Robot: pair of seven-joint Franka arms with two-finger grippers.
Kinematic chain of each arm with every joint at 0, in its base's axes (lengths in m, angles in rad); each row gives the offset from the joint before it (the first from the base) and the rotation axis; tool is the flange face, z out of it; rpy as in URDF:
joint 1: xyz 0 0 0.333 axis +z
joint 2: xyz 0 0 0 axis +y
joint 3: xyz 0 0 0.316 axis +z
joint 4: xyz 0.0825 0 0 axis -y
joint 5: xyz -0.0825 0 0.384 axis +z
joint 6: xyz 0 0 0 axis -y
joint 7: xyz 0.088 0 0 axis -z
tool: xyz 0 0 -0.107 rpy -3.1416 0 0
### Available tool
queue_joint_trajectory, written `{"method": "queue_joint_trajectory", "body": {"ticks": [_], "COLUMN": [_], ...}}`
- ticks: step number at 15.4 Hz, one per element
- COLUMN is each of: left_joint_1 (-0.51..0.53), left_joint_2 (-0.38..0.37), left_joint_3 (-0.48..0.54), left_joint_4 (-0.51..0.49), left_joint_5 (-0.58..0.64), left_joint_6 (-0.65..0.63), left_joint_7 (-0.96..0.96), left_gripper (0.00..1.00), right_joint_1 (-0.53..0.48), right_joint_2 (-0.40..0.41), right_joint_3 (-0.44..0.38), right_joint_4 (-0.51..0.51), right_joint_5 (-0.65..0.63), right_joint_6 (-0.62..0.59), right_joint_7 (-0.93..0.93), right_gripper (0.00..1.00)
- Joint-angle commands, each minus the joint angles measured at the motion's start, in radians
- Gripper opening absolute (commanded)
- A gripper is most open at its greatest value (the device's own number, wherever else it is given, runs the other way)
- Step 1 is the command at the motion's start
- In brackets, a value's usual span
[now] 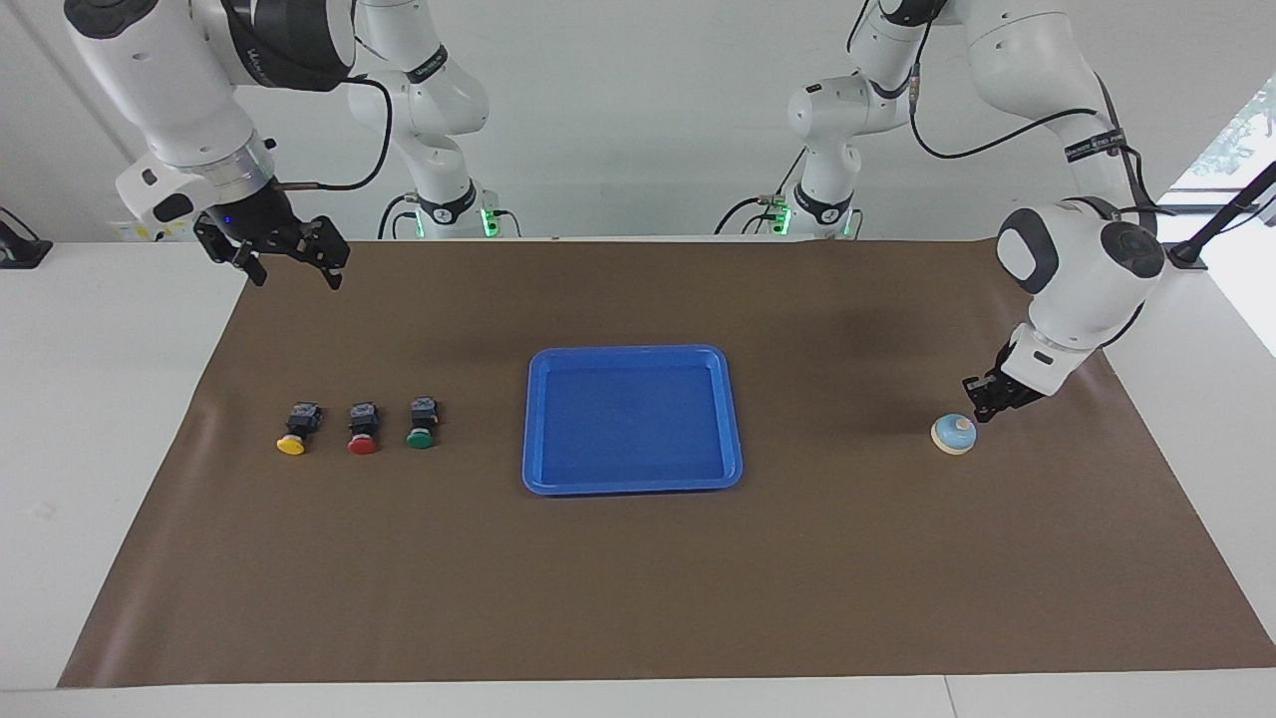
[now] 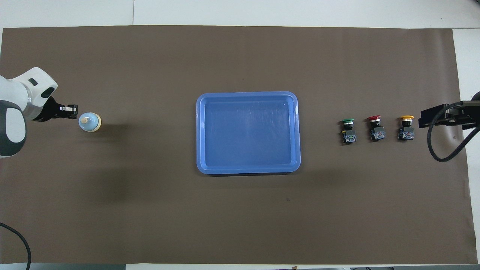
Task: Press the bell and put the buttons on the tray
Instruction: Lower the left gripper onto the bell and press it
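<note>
Facing view: left gripper [image 1: 983, 400] low, just beside bell [image 1: 954, 434], toward the left arm's end of the table [image 1: 638, 598]; finger spacing not discernible, nothing visibly held. Right gripper [image 1: 289, 261] raised, spread wide, empty, waiting. Yellow button [image 1: 291, 444], red button [image 1: 363, 444], green button [image 1: 421, 436] in a row beside tray [image 1: 632, 486].

Overhead view: left gripper [image 2: 72, 111] adjacent to bell [image 2: 89, 122]. Tray [image 2: 247, 169] central, buttons [image 2: 376, 128] toward the right arm's end. Right gripper [image 2: 431, 117] beside yellow button [image 2: 406, 126].

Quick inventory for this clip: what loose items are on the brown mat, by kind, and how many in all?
Buttons: 3, namely yellow, red, green
Tray: 1
Bell: 1
Total: 5
</note>
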Motion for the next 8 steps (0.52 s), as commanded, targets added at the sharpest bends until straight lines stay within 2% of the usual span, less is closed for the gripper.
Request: {"method": "queue_joint_trajectory", "body": {"ticks": [1,5,8], "left_joint_1": [-0.015,-0.041,-0.028], "left_joint_2": [0.033,0.058,0.059], "left_joint_3": [0.008,0.008,0.009], "left_joint_4": [-0.013,-0.068,-0.015], "left_joint_5": [0.008,0.008,0.008], "left_joint_6": [0.036,0.096,0.029], "left_joint_7": [0.009,0.008,0.015], "left_gripper": [0.0,0.0,0.0], "right_joint_1": [-0.012,-0.012,-0.012], "right_joint_2": [-0.016,-0.016,-0.016], "right_joint_3": [0.009,0.009,0.009], "right_joint_4": [-0.017,-0.017,-0.017], "right_joint_5": [-0.005,-0.005,-0.005], "right_joint_6": [-0.006,-0.006,-0.006], "right_joint_7": [0.001,0.001,0.001], "right_gripper": [1.0,1.0,1.0]}}
